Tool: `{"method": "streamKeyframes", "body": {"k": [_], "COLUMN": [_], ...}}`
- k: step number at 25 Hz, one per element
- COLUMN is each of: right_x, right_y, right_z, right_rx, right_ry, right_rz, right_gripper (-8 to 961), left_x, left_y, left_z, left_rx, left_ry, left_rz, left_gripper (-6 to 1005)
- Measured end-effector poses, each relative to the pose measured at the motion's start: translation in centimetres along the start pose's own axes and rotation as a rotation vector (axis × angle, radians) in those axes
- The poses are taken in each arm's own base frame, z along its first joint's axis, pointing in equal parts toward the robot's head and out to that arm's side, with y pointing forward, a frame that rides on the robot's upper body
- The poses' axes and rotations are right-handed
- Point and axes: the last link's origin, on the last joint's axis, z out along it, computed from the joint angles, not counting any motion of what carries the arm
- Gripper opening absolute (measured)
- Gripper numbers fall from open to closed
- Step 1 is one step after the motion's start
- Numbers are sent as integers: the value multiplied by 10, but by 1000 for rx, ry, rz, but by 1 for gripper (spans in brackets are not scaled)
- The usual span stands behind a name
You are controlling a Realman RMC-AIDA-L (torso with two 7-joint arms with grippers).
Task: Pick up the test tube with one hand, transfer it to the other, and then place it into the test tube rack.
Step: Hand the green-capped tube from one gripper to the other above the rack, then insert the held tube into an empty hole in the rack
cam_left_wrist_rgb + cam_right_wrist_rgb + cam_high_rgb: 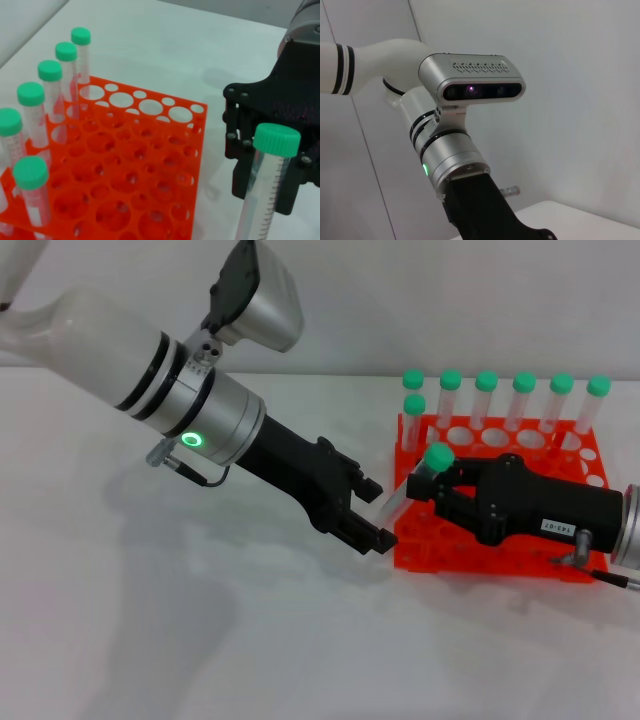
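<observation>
Open beside test tube (418,478) tip, left claw (372,518), right claw (432,487) clamping near cap, fingertips partly hidden.

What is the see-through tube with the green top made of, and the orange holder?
The test tube looks like clear plastic: you can see through it, and printed measuring lines run along its side. Its green cap seems matte plastic with fine ridges. The test tube rack looks like glossy orange-red moulded plastic, with shiny highlights around its round holes. It could be another material; looks alone leave that open.
</observation>
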Motion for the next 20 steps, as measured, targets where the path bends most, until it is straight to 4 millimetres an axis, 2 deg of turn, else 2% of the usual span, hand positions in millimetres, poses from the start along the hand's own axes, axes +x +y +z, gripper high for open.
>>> {"method": "streamKeyframes", "body": {"k": [6,10,15,20], "right_x": [1,2,3,-5], "right_y": [-4,-9,-19,-32], "right_z": [-5,-6,-8,-13], "right_rx": [27,64,130,195], "right_ry": [2,8,28,14], "right_rz": [-6,-14,-35,-54], "right_gripper": [212,213,214,216], "left_x": [-14,-40,-85,-143], "left_y": [-5,-7,3,28], "left_z": [-11,-32,-63,-89], "left_rx": [49,119,234,399], "left_ry": [56,138,341,547], "left_rz": [-53,-118,-166,-206], "left_gripper": [719,893,893,894]}}
